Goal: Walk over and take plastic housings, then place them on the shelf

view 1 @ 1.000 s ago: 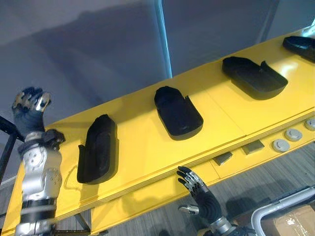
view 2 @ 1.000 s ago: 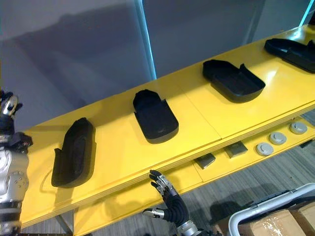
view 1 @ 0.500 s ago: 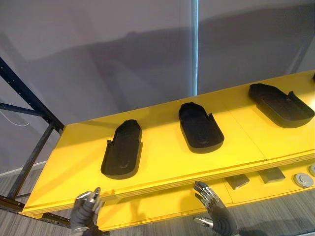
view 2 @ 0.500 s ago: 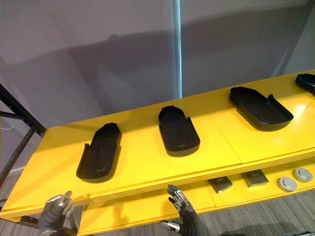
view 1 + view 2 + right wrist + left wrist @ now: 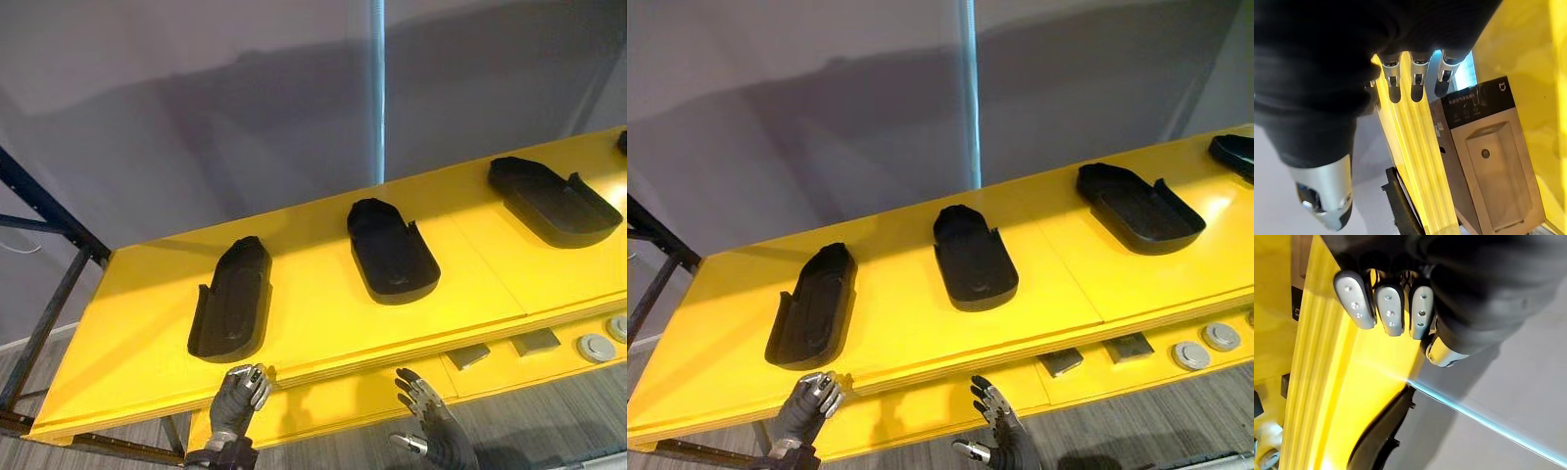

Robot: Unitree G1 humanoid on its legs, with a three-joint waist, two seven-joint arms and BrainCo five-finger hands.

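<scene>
Landmark: the glossy yellow top board [image 5: 313,313] of the shelf; every place below is given from it.
Housings: three black moulded-plastic housings, long shallow shells with one rounded end, lie in a row on the top board, well apart. They are the left housing [image 5: 230,302], the middle housing [image 5: 392,250] and the right housing [image 5: 554,201]. The tip of a fourth housing [image 5: 1236,152] shows at the board's far right end.
Left hand: your left hand [image 5: 240,397] hangs just below the board's front edge, near the left housing, with its fingers loosely curled in and holding nothing.
Right hand: your right hand [image 5: 431,431] sits below the front edge, under the middle housing's stretch of board, with its fingers spread and empty.
Handling: expect each shell to be light, stiff, hollow and thin-walled. Smooth plastic on a glossy board will likely skate if you nudge it.
Where to hold: span the width near mid-length, thumb on one raised side wall and fingers on the other, so it does not tip. Spare the small upright tabs, which look the likeliest to snap.
Surface: flat and shiny, with a layered front edge and plenty of bare board between the shells.
Under the board: a lower yellow board [image 5: 323,406] carries flat grey rectangular blocks [image 5: 470,355] and round grey discs [image 5: 595,347].
Room: a plain grey wall [image 5: 196,117] with a pale blue vertical strip [image 5: 377,88] stands behind the board. A dark metal frame [image 5: 51,323] is at its left end, and grey wood-grain floor [image 5: 558,421] lies below.
</scene>
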